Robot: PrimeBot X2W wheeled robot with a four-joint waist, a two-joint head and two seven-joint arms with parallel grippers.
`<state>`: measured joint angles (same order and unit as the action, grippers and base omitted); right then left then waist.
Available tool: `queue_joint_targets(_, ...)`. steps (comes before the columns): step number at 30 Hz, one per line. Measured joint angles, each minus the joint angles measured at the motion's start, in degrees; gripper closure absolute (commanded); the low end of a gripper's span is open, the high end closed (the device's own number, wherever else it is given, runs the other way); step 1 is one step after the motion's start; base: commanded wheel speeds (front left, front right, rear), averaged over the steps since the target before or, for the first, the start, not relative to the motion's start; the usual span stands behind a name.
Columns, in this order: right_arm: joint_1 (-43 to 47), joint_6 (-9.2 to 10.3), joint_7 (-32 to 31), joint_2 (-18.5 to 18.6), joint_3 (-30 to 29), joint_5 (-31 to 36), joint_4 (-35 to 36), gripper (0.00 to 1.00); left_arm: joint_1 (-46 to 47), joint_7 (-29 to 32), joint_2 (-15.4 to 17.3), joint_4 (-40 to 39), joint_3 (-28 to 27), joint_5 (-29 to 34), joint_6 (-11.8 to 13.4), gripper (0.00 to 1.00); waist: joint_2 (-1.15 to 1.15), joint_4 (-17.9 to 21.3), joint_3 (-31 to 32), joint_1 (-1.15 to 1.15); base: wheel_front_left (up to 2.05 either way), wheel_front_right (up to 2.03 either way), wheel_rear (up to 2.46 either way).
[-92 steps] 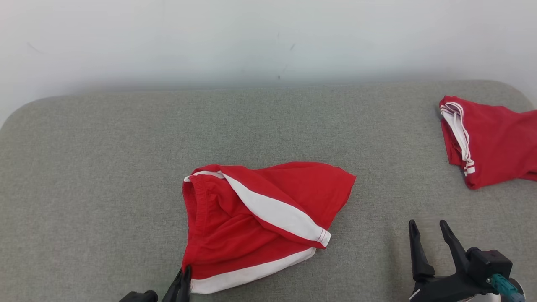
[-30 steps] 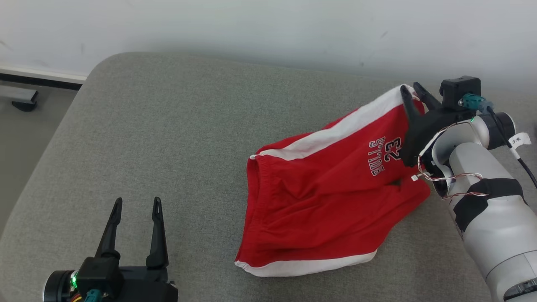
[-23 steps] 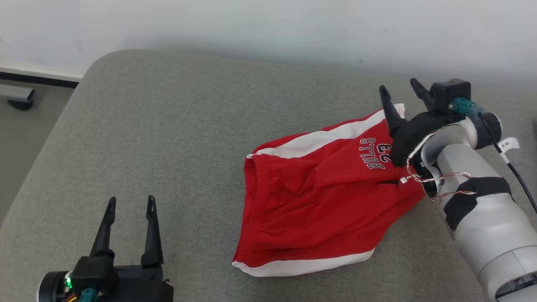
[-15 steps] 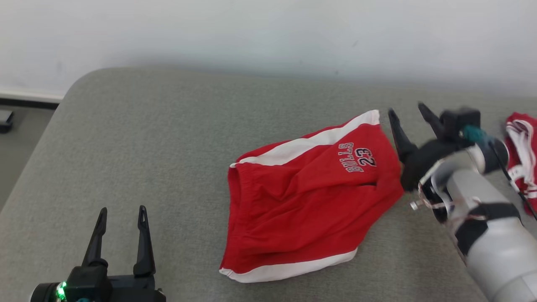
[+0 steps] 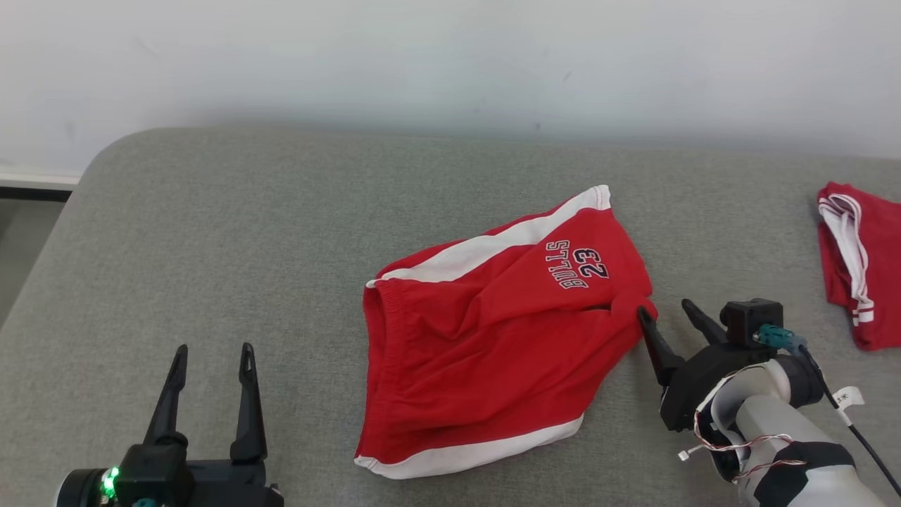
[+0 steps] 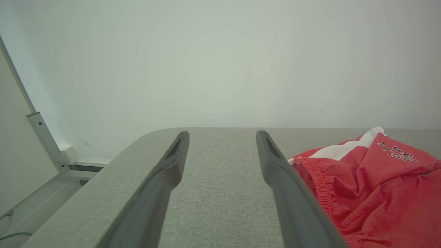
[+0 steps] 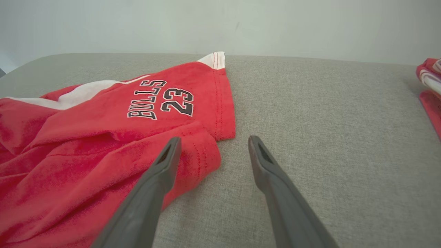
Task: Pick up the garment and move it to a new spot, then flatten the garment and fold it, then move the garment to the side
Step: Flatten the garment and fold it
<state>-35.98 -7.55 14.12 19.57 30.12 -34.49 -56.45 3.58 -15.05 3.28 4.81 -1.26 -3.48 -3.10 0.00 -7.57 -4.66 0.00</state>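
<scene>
The garment is free of the right pincer's grip, as it was a second ago. It still lies wholly on the grey worktop (image 5: 246, 232), near the middle, with the waistband (image 5: 376, 331) towards my left and the printed leg towards the far right. That pincer has drawn back towards me and sits low, just beside the lower leg hem, with its jaws spread wide and nothing between them. Whether its left finger brushes the rolled hem I cannot tell. My head camera has also swung, so part of the apparent shift is mine. The left pincer (image 5: 214, 348) hovers at the near left as it did then, open and empty, well apart from the cloth.

I judge the move to the new spot done and flattening to be the step in hand. The cloth is rumpled: creases run across the middle, the printed leg lies over the other leg, and the hem by my right pincer curls under. To do this well I would take that curled hem low and shallow with the right pincer, catching both layers. I would bring the left pincer to the waistband corner and draw the two apart along the worktop without lifting. A second red garment (image 5: 869, 282) lies at the far right edge, so I would keep the pull clear of it.
</scene>
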Motion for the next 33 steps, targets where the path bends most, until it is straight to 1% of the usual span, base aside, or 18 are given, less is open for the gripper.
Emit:
queue_joint_targets(4, 0.3, 0.00, -0.1, -1.4, 0.0, -1.6, -0.9, 0.00, 0.3, 0.0, -0.1, 0.2, 0.7, 0.0, -0.3, 0.00, 0.00, -1.1, -0.6, 0.00, 0.00, 0.00, 0.00)
queue_joint_targets(7, 0.2, 0.00, -1.1, -2.2, 0.1, -2.3, -3.0, 0.00, 0.5, 0.0, -0.1, 0.4, 1.2, 0.0, -0.4, 0.00, 0.00, -2.0, -1.0, 0.00, 0.00, 0.00, 0.00)
queue_joint_targets(8, 0.2, 0.00, -1.1, -2.5, -0.1, -2.7, -3.5, 0.04, 0.7, 0.0, -0.1, 0.6, 1.3, -0.1, -0.4, 0.00, 0.00, -2.3, -1.2, 0.00, 0.00, 0.00, 0.00)
queue_joint_targets(9, 0.1, 0.00, -1.8, -2.8, 0.0, -3.3, -4.1, 0.59, 1.0, 0.0, -0.1, 0.7, 1.3, -0.1, -0.5, 0.00, 0.00, -2.6, -1.3, 0.00, 0.00, 0.00, 0.00)
queue_joint_targets(10, 0.0, 0.00, -2.2, -3.1, 0.1, -3.6, -4.7, 0.69, 1.3, 0.0, -0.1, 0.8, 1.3, -0.1, -0.5, 0.00, 0.00, -2.9, -1.4, 0.00, 0.00, 0.00, 0.00)
queue_joint_targets(11, 0.0, 0.00, -2.4, -3.5, 0.2, -4.1, -5.1, 1.00, 1.4, 0.0, -0.1, 1.0, 1.3, -0.1, -0.5, 0.00, 0.00, -3.2, -1.6, 0.00, 0.00, 0.00, 0.00)
queue_joint_targets(16, -0.2, 0.00, -0.7, -4.1, 0.5, -5.0, -4.2, 1.00, 1.4, 0.0, -0.1, 1.5, 1.1, -0.1, -0.7, 0.00, 0.00, -3.5, -1.6, 0.00, 0.00, 0.00, 0.00)
queue_joint_targets(21, 4.0, 0.00, 0.8, -1.4, -1.1, -5.2, 3.1, 1.00, -0.2, 0.0, -0.2, 1.7, 0.1, -0.7, -0.4, 0.00, 0.00, -1.6, -0.2, 0.00, 0.00, 0.00, 0.00)
queue_joint_targets(25, 9.5, 0.00, 0.9, 2.2, -5.8, -3.2, 11.8, 1.00, -1.3, 0.0, -0.2, 1.2, -0.4, -1.3, -0.1, 0.00, 0.00, 0.5, 0.7, -0.01, 0.00, 0.00, 0.00)
queue_joint_targets(28, 15.3, 0.00, 0.9, 3.8, -10.3, -1.3, 17.5, 1.00, -1.5, 0.0, -0.3, 0.6, -0.3, -1.5, 0.1, 0.00, 0.00, 2.0, 1.0, -0.01, 0.00, 0.00, 0.00)
queue_joint_targets(30, 19.0, 0.00, 0.3, 4.1, -12.8, -0.1, 21.7, 1.00, -1.6, 0.0, -0.3, 0.4, -0.3, -1.6, 0.1, 0.00, 0.00, 2.9, 1.1, -0.01, 0.00, 0.00, 0.00)
queue_joint_targets(33, 22.9, 0.00, -2.6, 3.3, -16.7, 2.5, 28.1, 1.00, -1.5, 0.0, -0.3, 0.3, 0.1, -1.8, 0.1, 0.00, 0.00, 3.8, 0.8, -0.01, 0.00, 0.00, 0.00)
